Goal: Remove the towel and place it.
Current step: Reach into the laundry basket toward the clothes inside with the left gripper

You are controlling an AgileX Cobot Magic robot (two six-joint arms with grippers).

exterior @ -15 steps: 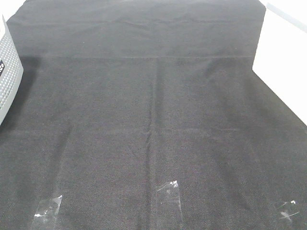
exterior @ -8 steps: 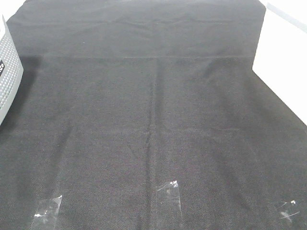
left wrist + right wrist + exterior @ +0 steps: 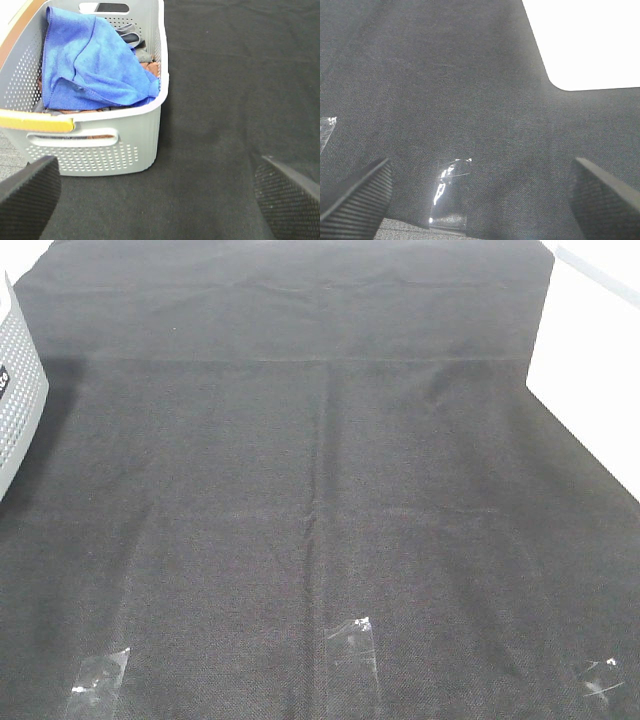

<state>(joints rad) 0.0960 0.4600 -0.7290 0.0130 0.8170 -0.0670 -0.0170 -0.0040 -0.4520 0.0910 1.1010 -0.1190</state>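
Left tool (image 3: 157, 200) was spread wide, jaws far apart w/ nothing btwn them. Right tool (image 3: 480, 200) was likewise spread & empty. Neither showed in the high view, only in the wrist views.

Progress: looked like nothing done yet. Towel (image 3: 90, 60) lay crumpled in the grey perforated basket (image 3: 95, 150), on top of other cloths (image 3: 149, 67), so both removing & placing were left to do. Basket stood at the counter's left edge. No towel anywhere on the black cloth (image 3: 320, 490) covering the counter, and the pictures didn't mark where it should go.

Towel vs. tools: it lay ahead of the left tool, inside the basket, w/ the basket's near wall btwn them. They were apart, no contact. Part of the towel draped close to the rim on the side nearest the black cloth, prob. the easiest bit to pinch. Right tool hung over the counter's near right part, by a strip of clear tape (image 3: 447, 200), well apart from the towel, which didn't show in its view. Left tool was the closer one, so likely the one to reach in.
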